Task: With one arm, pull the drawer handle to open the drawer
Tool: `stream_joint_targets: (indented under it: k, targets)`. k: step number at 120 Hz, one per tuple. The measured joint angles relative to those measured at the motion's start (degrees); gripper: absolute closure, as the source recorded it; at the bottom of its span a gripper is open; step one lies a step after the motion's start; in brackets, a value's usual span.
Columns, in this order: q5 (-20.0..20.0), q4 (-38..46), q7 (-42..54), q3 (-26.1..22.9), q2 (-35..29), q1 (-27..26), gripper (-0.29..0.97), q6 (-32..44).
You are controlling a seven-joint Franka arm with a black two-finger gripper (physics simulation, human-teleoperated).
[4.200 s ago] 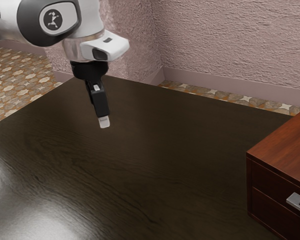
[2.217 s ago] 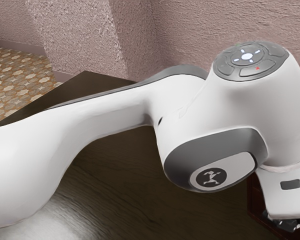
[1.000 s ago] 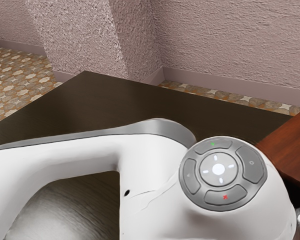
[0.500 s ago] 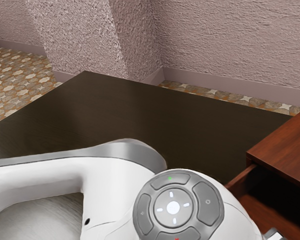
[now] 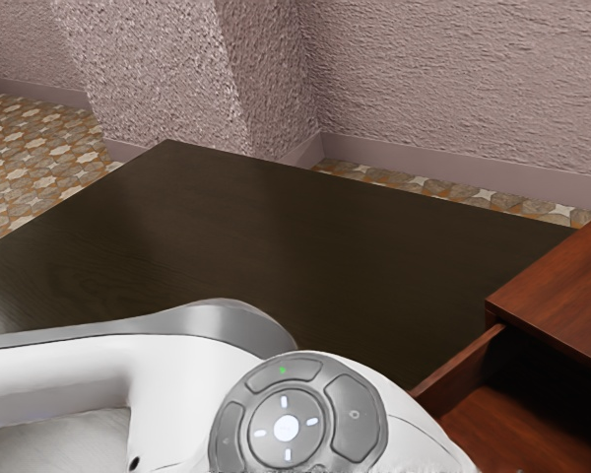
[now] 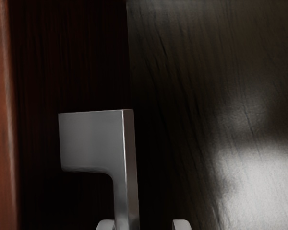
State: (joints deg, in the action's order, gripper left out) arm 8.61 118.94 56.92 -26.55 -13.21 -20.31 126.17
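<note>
Dark tabletop bore a cabinet at the right, its drawer partly out; the handle ran lengthwise between the fingers, which stood apart astride it, one visibly clear, clamping nothing.

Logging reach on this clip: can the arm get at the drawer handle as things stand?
Probably yes: the handle looms close in the wrist view with nothing across it, and the arm is down beside the partly open drawer.
</note>
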Motion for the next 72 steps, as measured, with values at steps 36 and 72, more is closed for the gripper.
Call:
stream_joint_targets:
  k: [36,72]
  targets:
    - [-1.6,-0.4,-1.1,-0.1,-0.8,-0.4,0.40,-0.1]
    - [-5.8,-13.3,-1.7,2.0,-1.5,-0.8,0.27,-10.8]
